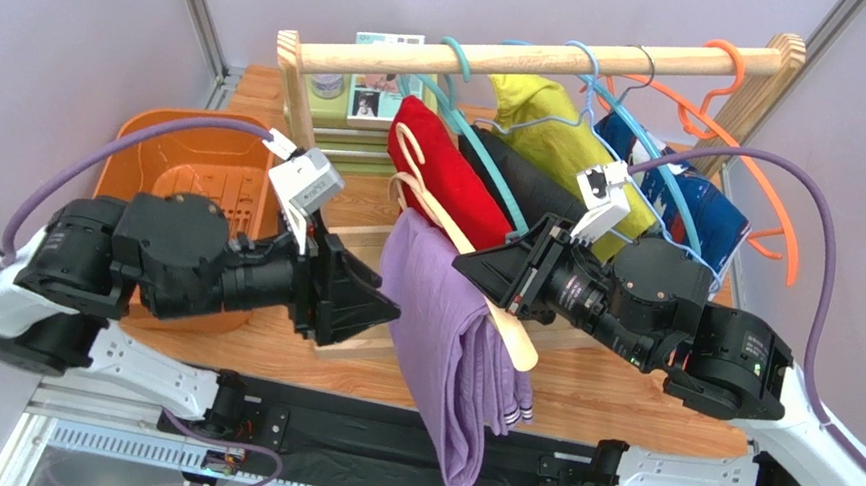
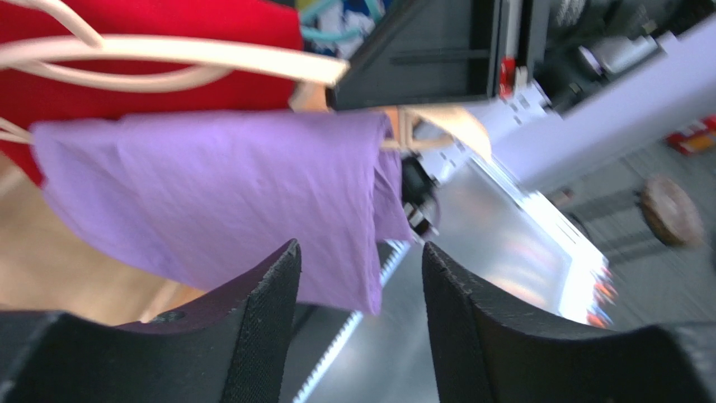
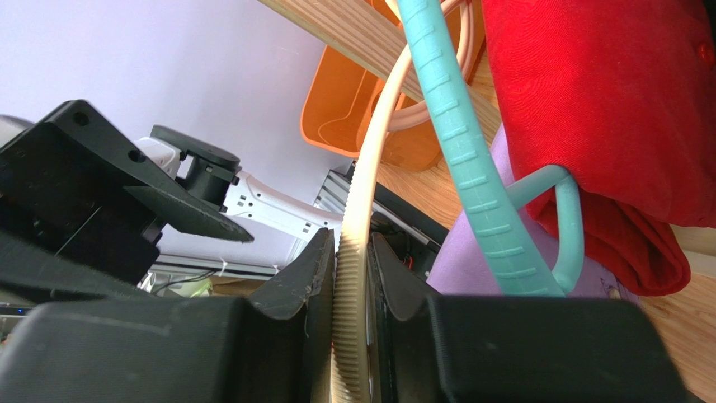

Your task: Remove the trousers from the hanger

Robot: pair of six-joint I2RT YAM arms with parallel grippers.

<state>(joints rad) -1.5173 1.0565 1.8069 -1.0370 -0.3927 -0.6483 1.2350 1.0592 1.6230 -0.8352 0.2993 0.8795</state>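
Observation:
The lavender trousers point(image 1: 455, 339) hang folded over the cream hanger point(image 1: 513, 327), which is held out in front of the rack. My right gripper point(image 1: 477, 268) is shut on the hanger's ribbed arm point(image 3: 353, 277), to the right of the trousers. My left gripper point(image 1: 381, 310) is open just left of the trousers, level with their upper part. In the left wrist view the purple cloth point(image 2: 227, 201) hangs just beyond my open fingers point(image 2: 273, 319), not between them. The trousers also show in the right wrist view point(image 3: 471, 260).
A wooden rack rail point(image 1: 522, 60) carries a red garment point(image 1: 442, 179), a teal hanger point(image 1: 470, 131), a yellow-green garment, a blue one and an orange hanger point(image 1: 775, 208). An orange basket point(image 1: 193, 170) stands at the left behind my left arm.

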